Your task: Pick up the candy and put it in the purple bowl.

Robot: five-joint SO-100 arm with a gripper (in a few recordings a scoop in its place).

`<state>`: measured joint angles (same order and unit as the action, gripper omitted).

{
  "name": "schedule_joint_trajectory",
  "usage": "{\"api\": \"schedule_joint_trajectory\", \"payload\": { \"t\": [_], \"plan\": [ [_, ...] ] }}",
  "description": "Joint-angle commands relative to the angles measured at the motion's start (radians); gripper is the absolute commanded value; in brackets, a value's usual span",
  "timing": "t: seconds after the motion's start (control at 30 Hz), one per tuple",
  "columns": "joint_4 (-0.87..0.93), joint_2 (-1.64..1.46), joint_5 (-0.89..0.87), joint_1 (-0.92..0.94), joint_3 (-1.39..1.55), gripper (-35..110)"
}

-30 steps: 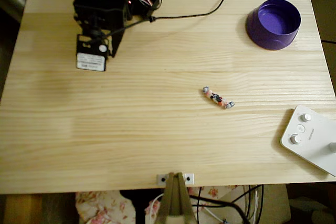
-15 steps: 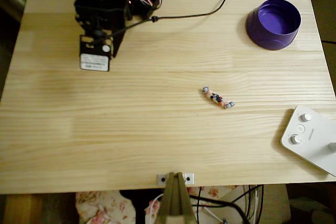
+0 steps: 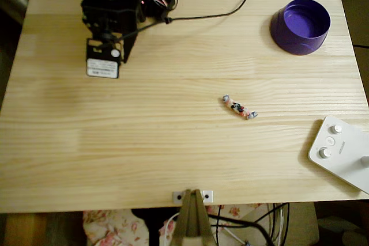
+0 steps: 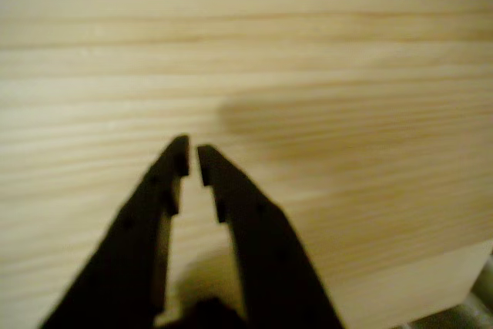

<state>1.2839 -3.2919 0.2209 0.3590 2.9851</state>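
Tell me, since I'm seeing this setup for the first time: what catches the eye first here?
The purple bowl stands out at the top right of the pale wooden table in the overhead view. The small candy lies alone near the middle, and the black arm sits top left. In the wrist view the gripper hangs nearly closed over bare wood.

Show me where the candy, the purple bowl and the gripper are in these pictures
candy [image 3: 240, 108], overhead view, middle of the wrapper.
purple bowl [image 3: 287, 36], overhead view, outer wall near the rim.
gripper [image 4: 192, 156], wrist view, midway between the nearly touching fingertips.
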Motion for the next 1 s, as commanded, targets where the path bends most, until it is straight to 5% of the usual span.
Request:
{"api": "schedule_joint_trajectory", "payload": {
  "t": [0.0,0.97],
  "plan": [
    [-0.020,-0.009,-0.018,0.044,-0.017,-1],
    [-0.021,-0.011,-0.018,0.043,-0.017,-1]
  ]
}}
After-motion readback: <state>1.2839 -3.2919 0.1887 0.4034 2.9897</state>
